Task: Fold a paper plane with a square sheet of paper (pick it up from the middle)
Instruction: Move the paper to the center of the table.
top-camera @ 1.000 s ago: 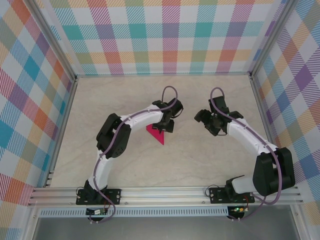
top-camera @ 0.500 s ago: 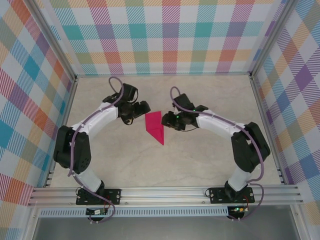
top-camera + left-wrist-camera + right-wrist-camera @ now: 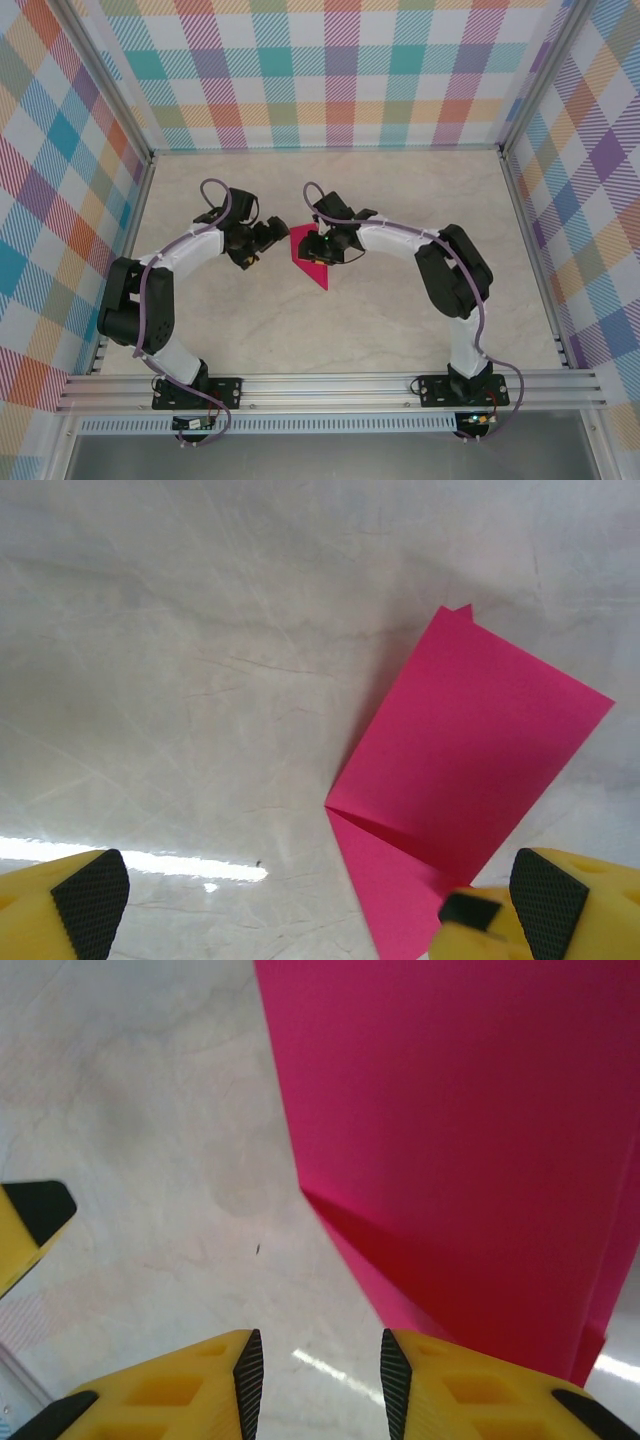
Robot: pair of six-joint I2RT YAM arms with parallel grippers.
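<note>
The sheet of paper (image 3: 310, 268) is magenta-pink and lies flat on the table, folded into a pointed shape with a diagonal crease. In the left wrist view the paper (image 3: 470, 750) sits to the right of centre. My left gripper (image 3: 271, 238) is just left of the paper, and the left gripper (image 3: 320, 910) stands wide open over bare table. My right gripper (image 3: 323, 250) hovers over the sheet's right half. In the right wrist view the paper (image 3: 460, 1140) lies ahead and to the right, and the right gripper (image 3: 318, 1380) has a narrow gap with only table showing in it.
The pale marbled table (image 3: 400, 320) is ringed by plaid walls (image 3: 340, 70), with an aluminium rail (image 3: 330, 385) along the near edge. One tip of the left gripper's fingers (image 3: 30, 1215) shows at the left of the right wrist view.
My left gripper has come away from the paper, swung off to its left and opened wide. The right arm has swept in from the right to the paper and narrowed its jaws.
</note>
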